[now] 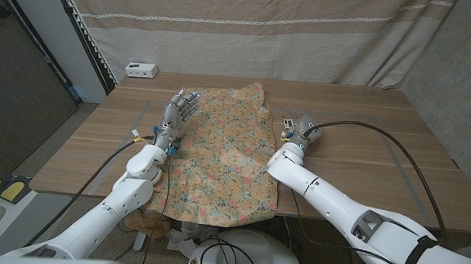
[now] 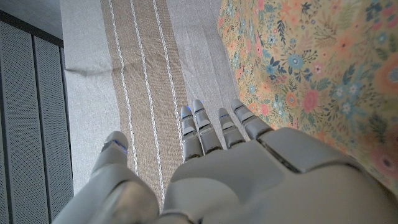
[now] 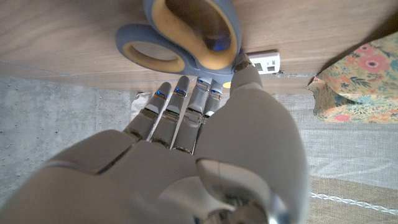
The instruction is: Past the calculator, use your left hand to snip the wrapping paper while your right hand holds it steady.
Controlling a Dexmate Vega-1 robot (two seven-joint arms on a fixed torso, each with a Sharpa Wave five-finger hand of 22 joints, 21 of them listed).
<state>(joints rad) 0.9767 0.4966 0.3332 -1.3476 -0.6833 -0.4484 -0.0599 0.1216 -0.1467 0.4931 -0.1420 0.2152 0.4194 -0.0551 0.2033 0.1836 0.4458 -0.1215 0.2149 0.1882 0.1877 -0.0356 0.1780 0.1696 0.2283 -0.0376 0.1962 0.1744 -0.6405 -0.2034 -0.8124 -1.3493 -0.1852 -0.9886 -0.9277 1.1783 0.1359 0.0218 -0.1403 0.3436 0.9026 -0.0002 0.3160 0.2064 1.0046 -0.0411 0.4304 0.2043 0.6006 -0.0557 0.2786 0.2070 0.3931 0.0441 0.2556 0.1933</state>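
The floral wrapping paper [image 1: 226,156] lies down the middle of the wooden table [image 1: 365,148] and hangs over its front edge. My left hand [image 1: 179,112] is at the paper's left edge with its fingers stretched out and nothing in it. The paper [image 2: 311,74] also appears beside that hand [image 2: 249,174] in the left wrist view. My right hand [image 1: 303,130] is just off the paper's right edge, fingers mostly closed. Blue-and-yellow scissors [image 3: 180,34] are right at its fingertips; I cannot tell whether they touch. A small white device [image 1: 141,69] sits at the far left corner.
A striped curtain [image 1: 250,26] hangs right behind the table. A dark cable [image 1: 398,146] loops over the right side of the table from my right arm. Crumpled brown paper [image 1: 152,223] lies below the front edge. The right half of the table is bare wood.
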